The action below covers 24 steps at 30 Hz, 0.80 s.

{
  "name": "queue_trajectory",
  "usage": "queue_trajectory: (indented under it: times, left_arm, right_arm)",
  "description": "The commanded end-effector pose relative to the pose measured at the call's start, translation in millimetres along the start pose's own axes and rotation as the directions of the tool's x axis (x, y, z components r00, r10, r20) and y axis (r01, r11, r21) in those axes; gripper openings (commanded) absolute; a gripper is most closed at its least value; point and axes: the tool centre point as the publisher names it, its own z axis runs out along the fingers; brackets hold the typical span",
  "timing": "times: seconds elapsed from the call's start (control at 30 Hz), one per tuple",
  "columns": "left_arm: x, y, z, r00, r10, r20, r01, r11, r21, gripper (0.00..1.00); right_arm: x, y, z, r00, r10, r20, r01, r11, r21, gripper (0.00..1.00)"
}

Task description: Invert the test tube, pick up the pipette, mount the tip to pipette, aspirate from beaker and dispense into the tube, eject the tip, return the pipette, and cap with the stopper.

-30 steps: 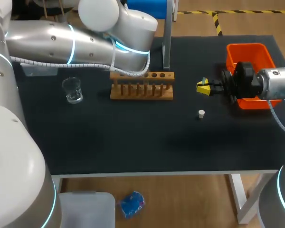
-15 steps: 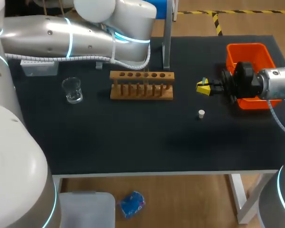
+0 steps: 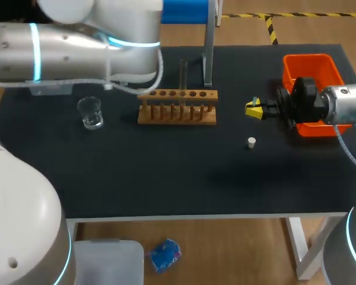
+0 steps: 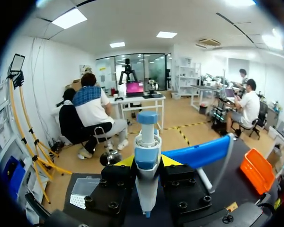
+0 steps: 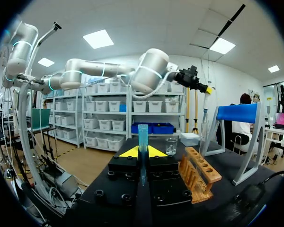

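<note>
Firmly clenched, the left jaws grasp the pipette (image 4: 146,156) from two sides, its blue-and-white body upright between the yellow tips. The right wrist view shows these jaws held high above the table (image 3: 166,178), up beside the stand (image 3: 209,53). The left arm (image 3: 77,50) spans the far left of the table. It passes over part of a clear box (image 3: 47,89) near the far left edge. The right jaws are closed on the blue tip (image 5: 142,135), which stands upright between the fingers. In the head view they hang just beside the left wall of the orange bin (image 3: 311,62), and the right arm (image 3: 344,104) crosses over the bin's near side. The bin sits in the far right corner, close to the table's right edge. The rack (image 3: 177,108) lies to the left of these jaws, apart from them, with dark table showing between. The tube (image 3: 183,74) stands upright in the rack, right of its middle, rising well above it. The stand's post is just behind the rack's right end. The stopper (image 3: 251,142) lies alone on the table, nearer the front than the right jaws, well apart from the rack and from the near edge. The beaker (image 3: 90,111) stands left of the rack, near it but not touching, and well in from the left edge.
</note>
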Motion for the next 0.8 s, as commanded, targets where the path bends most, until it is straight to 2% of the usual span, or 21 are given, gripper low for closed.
queue_trajectory:
  times: [0.03,0.2,0.4,0.47,0.8]
  left_arm:
    - [-9.6,7.4,-47,0.929,0.028,-0.369,-0.028,1.000,0.006,0.00]
    - [-9.1,10.6,-71,0.900,0.014,-0.435,0.001,0.999,0.034,0.00]
    - [-3.2,9.4,-103,0.861,0.045,-0.507,-0.003,0.997,0.084,0.00]
    - [-2.6,11.5,-111,0.869,0.076,-0.489,-0.025,0.994,0.110,0.00]
    - [-2.6,11.5,-111,0.869,0.076,-0.489,-0.025,0.994,0.110,0.00]
  right_arm:
    - [0,0,0,1.000,-0.001,0.000,0.001,1.000,0.000,0.00]
    - [0,0,0,1.000,-0.001,0.000,0.001,1.000,0.000,0.00]
    - [0,0,0,1.000,-0.001,0.000,0.001,1.000,0.000,0.00]
    - [0,0,0,1.000,-0.001,0.000,0.001,1.000,0.000,0.00]
    - [0,0,0,1.000,-0.001,0.000,0.001,1.000,0.000,0.00]
